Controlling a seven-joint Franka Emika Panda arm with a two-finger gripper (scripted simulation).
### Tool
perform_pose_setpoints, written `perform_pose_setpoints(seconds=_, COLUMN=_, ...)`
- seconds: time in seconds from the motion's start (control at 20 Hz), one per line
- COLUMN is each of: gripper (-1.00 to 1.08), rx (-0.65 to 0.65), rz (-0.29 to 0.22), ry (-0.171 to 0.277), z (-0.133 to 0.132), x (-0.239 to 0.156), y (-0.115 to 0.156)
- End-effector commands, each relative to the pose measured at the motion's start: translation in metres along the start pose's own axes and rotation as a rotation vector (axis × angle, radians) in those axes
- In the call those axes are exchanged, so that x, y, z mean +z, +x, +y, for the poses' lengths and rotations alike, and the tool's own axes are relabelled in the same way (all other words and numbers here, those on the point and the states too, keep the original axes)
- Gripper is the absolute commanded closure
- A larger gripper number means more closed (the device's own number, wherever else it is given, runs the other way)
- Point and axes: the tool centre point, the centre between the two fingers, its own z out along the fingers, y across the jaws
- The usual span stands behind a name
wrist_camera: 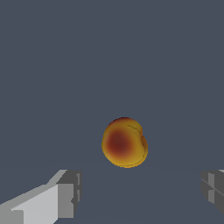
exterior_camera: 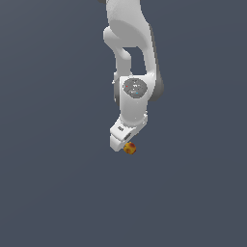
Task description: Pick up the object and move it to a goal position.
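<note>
The object is a small round peach (exterior_camera: 129, 148), orange-yellow with a red blush, lying on the flat grey ground. In the exterior view it shows just below the white gripper (exterior_camera: 123, 144), whose hand hangs right over it. In the wrist view the peach (wrist_camera: 124, 142) lies ahead of the gripper (wrist_camera: 142, 194), about midway between the two grey fingertips (wrist_camera: 70, 192), which stand wide apart. The gripper is open and holds nothing. The fingertips are hidden by the hand in the exterior view.
The white arm (exterior_camera: 131, 58) comes down from the top of the exterior view. The ground (exterior_camera: 48, 183) is a plain dark grey surface with nothing else on it in view.
</note>
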Motion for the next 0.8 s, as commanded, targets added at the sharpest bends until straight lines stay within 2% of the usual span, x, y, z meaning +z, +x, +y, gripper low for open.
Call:
perform_pose_setpoints(seconds=0.0, gripper=-0.92, rx=-0.072, rz=0.002, ry=0.002, z=-0.001, x=0.005, y=0.001)
perform_pose_setpoints(seconds=0.35, gripper=-0.92, rx=-0.239, rz=0.010, ry=0.005, z=-0.002, x=0.018, y=0.004)
perform_pose_setpoints(seconds=0.75, gripper=-0.92, rx=-0.342, rz=0.016, ry=0.008, z=-0.003, x=0.025, y=0.005)
